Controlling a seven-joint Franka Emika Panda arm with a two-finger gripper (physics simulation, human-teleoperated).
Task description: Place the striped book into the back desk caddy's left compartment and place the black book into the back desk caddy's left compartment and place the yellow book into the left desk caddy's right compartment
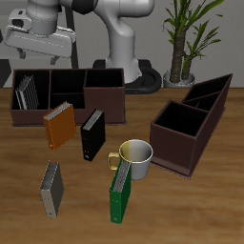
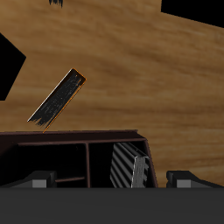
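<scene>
The end effector [image 1: 36, 50] is hovering empty with jaws apart at upper left, while the upright black book [image 1: 91, 136] is waiting below, toward frame centre.

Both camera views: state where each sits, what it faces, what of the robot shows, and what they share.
Exterior view: in front and above, looking down at the table, its books, the mug and two caddies; the arm and gripper show at the back.
Wrist view: on the gripper, looking down over the back desk caddy; only the fingers show.
Shared: the back desk caddy with the striped book inside.
</scene>
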